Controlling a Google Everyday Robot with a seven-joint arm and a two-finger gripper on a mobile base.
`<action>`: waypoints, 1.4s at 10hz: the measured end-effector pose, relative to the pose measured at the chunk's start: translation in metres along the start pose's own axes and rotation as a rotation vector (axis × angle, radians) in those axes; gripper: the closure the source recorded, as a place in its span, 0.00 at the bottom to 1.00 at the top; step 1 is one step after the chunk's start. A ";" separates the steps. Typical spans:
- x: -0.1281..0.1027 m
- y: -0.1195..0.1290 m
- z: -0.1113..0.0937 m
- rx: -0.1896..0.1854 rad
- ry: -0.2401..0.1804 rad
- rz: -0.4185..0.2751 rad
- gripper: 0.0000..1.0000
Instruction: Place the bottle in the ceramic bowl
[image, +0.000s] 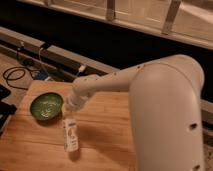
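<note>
Camera view: one bottle (70, 136) hangs above the table (107, 137) just right of the one ceramic bowl (45, 106); the single gripper (70, 108) hovers beside the bowl's right rim, holding the bottle

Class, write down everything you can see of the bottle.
The bottle is small, slim and white, plastic by its look, with a pale label bearing greenish marks. It is held above the wooden table, close beside the bowl but not in it. The tool holds it at its far end.
</note>
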 end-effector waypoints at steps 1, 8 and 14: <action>0.001 -0.001 -0.005 -0.026 -0.030 -0.016 1.00; -0.087 0.025 0.022 -0.124 -0.088 -0.193 1.00; -0.173 0.065 0.051 -0.103 -0.040 -0.280 1.00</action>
